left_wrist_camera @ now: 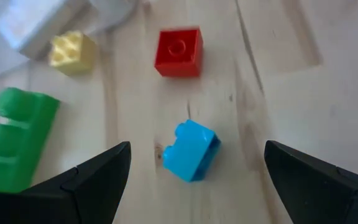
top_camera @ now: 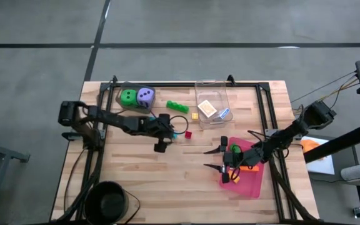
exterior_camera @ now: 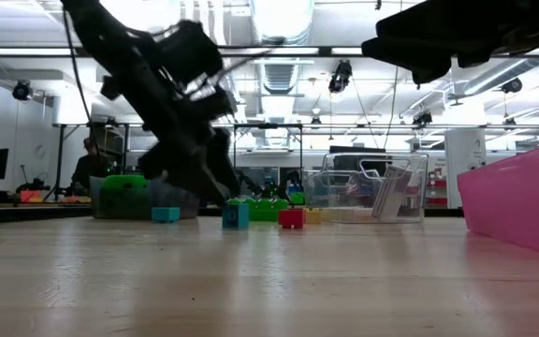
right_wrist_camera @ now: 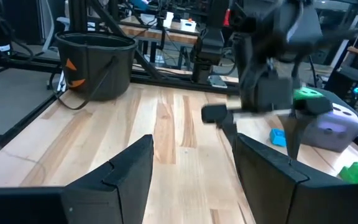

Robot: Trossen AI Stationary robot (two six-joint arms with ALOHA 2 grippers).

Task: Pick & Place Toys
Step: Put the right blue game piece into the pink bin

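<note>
Left claw [left_wrist_camera: 194, 180]: fingers spread wide, empty, straddling the blue brick [left_wrist_camera: 190, 150] on the tabletop [top_camera: 136, 175]; red brick [left_wrist_camera: 178, 52] just beyond. Right claw [top_camera: 222, 161]: partly open, empty, beside the pink tray [top_camera: 249, 181].

No readable text, label, brand, number or sign shows in any view; the dots on the purple die [top_camera: 145, 95] are dark.
</note>
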